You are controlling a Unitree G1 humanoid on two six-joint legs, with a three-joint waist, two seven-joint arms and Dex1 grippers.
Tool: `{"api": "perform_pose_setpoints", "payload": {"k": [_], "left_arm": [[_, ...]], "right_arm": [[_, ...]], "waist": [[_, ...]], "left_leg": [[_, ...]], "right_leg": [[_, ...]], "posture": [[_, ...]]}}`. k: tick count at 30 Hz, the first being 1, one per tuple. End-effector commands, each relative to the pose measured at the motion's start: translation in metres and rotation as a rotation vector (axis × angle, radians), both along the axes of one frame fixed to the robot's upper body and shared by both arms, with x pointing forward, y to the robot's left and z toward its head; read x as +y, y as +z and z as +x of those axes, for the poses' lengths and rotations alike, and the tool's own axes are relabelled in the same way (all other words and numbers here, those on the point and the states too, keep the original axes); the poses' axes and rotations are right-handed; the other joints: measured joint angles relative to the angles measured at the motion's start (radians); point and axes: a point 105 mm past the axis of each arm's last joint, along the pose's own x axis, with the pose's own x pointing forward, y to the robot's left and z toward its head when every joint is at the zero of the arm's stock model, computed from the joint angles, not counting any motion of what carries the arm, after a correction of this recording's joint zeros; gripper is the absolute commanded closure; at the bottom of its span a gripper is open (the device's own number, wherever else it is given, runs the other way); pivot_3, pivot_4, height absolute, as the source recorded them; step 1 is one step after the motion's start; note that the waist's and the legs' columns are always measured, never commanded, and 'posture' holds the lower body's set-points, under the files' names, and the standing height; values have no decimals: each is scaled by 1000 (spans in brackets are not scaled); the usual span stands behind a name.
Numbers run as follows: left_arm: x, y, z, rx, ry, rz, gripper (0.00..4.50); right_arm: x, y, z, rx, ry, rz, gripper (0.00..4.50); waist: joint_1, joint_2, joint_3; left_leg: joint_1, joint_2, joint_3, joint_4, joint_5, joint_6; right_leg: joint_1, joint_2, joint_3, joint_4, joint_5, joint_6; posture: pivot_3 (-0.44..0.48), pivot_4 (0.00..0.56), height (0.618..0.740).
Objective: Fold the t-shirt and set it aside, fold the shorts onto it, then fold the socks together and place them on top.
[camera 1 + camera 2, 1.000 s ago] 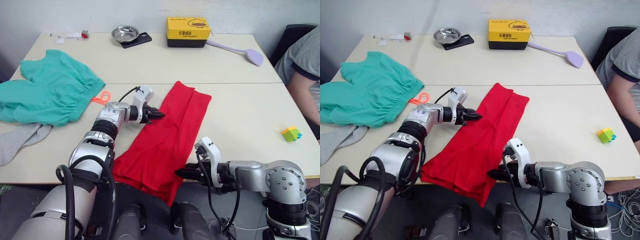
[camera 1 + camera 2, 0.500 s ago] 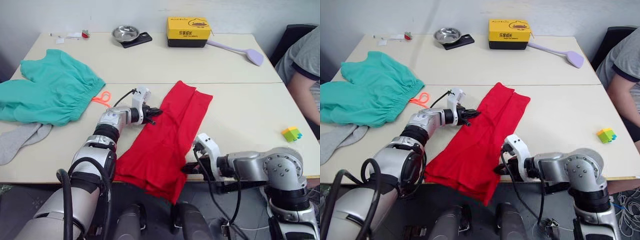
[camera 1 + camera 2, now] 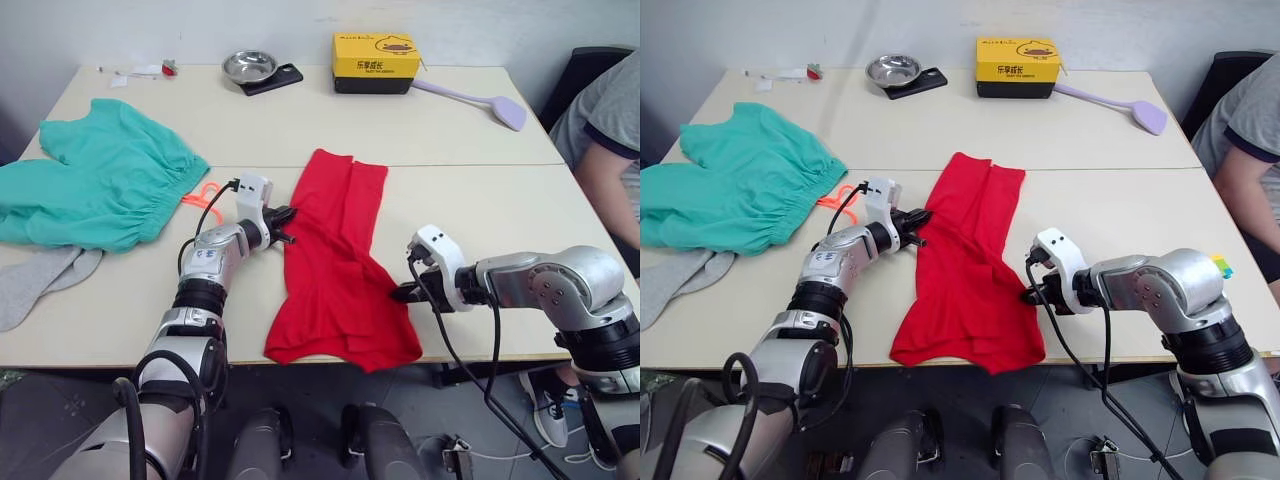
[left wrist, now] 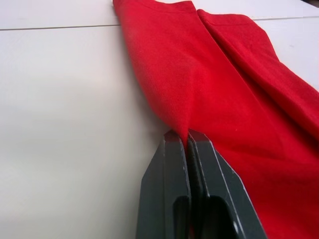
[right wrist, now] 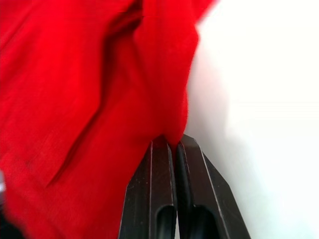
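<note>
The red t-shirt lies folded lengthwise in a long strip down the middle of the table, its lower end draped over the front edge. My left gripper is shut on the strip's left edge, pinching the cloth. On the right edge of the strip my right gripper is shut on the t-shirt. The teal-green shorts are spread at the far left, their orange drawstring trailing toward the t-shirt. Grey socks lie below the shorts at the left edge.
A yellow box, a metal bowl on a dark slab and a lilac spatula stand along the back. A small coloured block sits at the right, near a seated person.
Both grippers have dragged the t-shirt: its top end has swung left and back, its lower end right, so the strip now lies straighter. My right gripper moved level across the tabletop.
</note>
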Motion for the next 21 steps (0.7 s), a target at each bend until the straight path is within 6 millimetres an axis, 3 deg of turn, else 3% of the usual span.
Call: {"api": "perform_pose_setpoints", "payload": {"k": [1,5,9,12,17,21], "left_arm": [[11,20,-1,-81,69,-27,4500],[8,21,-7,-100,76,-42,4500],[4,25,-16,-136,8,-57,4500],[14,16,-25,-166,-57,117,3822],[37,20,-47,-254,-184,277,2243],[35,33,-84,-468,-456,574,989]], "right_arm": [[-6,6,11,-65,15,-26,4436],[0,11,25,-122,37,-2,4436],[10,13,19,-85,76,78,4436],[4,24,14,-54,50,156,3816],[-25,34,6,-112,44,137,2100],[-55,37,-3,-403,297,-95,727]], "waist": [[1,0,0],[2,0,0],[1,0,0],[1,0,0],[1,1,0],[7,1,1]], "left_leg": [[0,0,0,0,0,0],[0,0,0,0,0,0],[0,0,0,0,0,-1],[0,0,0,0,0,-1],[0,0,0,0,0,-2],[-1,-1,0,-1,-4,-4]], "right_leg": [[0,0,0,0,0,0],[0,0,0,0,0,0],[0,0,0,0,0,1],[0,0,0,0,0,1],[0,0,0,-1,0,0],[0,-1,-1,-4,0,0]], "posture": [[0,150,740],[0,150,740],[0,150,740],[0,150,740],[0,150,740],[0,150,740]]}}
